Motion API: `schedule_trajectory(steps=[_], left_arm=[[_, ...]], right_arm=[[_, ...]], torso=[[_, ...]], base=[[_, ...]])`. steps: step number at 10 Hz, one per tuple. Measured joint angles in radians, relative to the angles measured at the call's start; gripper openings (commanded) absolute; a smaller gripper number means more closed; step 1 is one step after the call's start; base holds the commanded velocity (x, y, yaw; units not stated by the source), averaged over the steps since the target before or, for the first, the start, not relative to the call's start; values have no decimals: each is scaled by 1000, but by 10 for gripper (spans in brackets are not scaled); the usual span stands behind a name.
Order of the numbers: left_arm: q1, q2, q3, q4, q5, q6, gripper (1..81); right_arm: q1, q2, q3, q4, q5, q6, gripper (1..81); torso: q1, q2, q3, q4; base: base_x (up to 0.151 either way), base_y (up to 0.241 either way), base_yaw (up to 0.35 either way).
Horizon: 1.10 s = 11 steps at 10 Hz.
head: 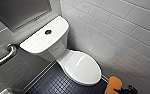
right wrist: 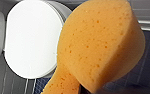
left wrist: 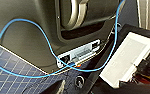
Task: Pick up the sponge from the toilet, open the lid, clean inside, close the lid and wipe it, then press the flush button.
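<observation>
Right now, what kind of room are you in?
A bathroom, probably a small toilet room: a white toilet with its lid down, a metal grab bar on the tiled wall, and a dark tiled floor. The right gripper holds a sponge.

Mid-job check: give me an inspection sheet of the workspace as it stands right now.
Surface: dark small-tiled floor.
Job's things: toilet; lid shut; flush button on the tank top; sponge off the toilet.
Clutter: nothing seen.
Grippers: right gripper holds the sponge beside the bowl.
Cables: blue cable looped loosely over the robot's body.
Surroundings: white tiled walls; metal grab bar left of the tank.
</observation>
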Motion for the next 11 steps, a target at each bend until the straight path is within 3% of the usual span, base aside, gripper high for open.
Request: schedule_trajectory(steps=[4,8,11], left_arm=[[3,-20,15,0,-5,1,811],[5,-27,44,1,-6,2,811],[9,-26,44,2,-6,3,811]], right_arm=[[198,148,-56,-1,-145,-2,10],[290,343,-254,-3,-288,2,10],[407,486,-370,-5,-394,3,10]], torso=[[11,-18,0,0],[96,-156,0,0],[114,-184,0,0]], base=[[0,0,0],[0,0,0],[0,0,0]])
